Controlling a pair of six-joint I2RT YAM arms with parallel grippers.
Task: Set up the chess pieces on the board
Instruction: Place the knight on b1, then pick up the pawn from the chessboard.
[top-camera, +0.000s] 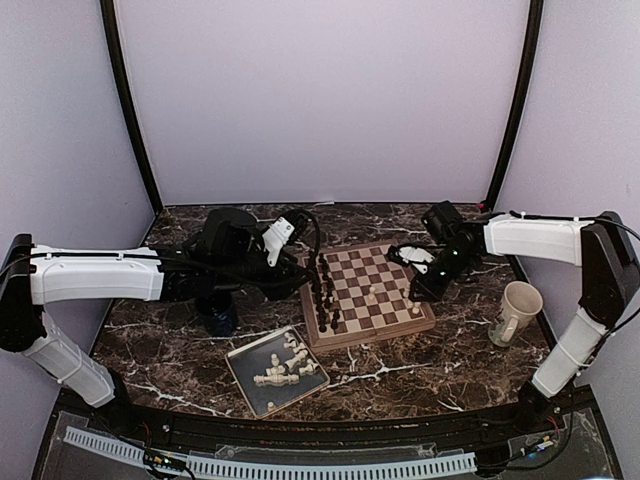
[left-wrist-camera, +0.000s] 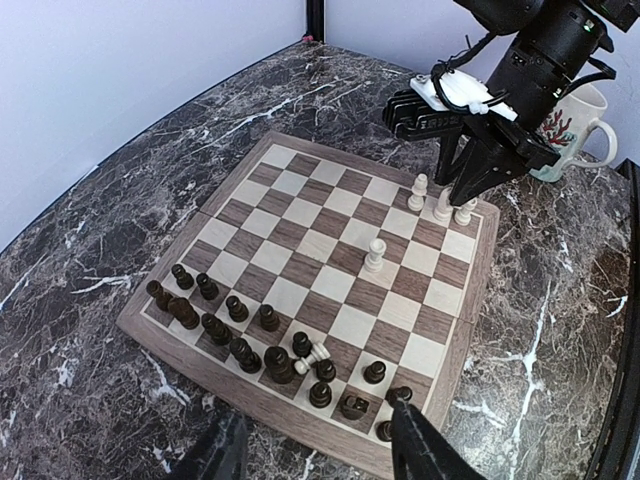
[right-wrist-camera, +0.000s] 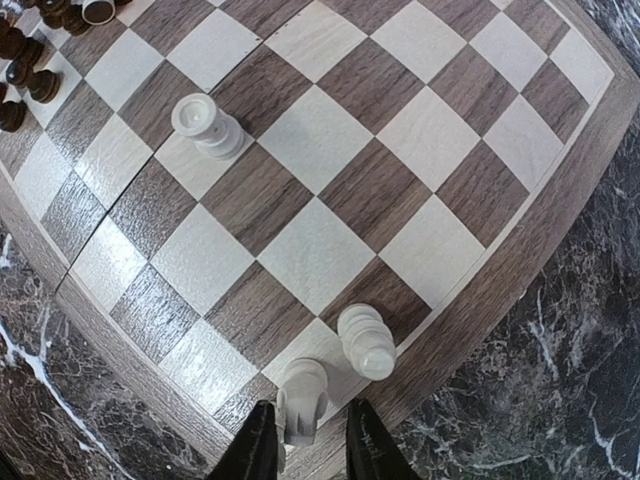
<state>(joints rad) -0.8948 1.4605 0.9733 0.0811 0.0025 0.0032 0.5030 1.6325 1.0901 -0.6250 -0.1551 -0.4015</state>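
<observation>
The wooden chessboard (top-camera: 370, 338) lies mid-table. Cream-white chess pieces stand near its right edge (left-wrist-camera: 419, 192), and one stands toward the middle (left-wrist-camera: 376, 255). My right gripper (top-camera: 419, 294) is open, and its fingers straddle an upright white piece (right-wrist-camera: 302, 400) on the edge square, with a gap at the right finger. A white pawn (right-wrist-camera: 365, 340) stands beside it. My left gripper (left-wrist-camera: 320, 450) is half open and empty, hovering over the board's left edge. One white piece (left-wrist-camera: 313, 357) lies toppled among the dark pieces (left-wrist-camera: 230, 330).
A grey metal tray (top-camera: 240, 375) with several loose white pieces (top-camera: 285, 365) sits in front of the board. A cream mug (top-camera: 517, 310) stands to the right. A dark blue object (top-camera: 220, 318) sits under my left arm.
</observation>
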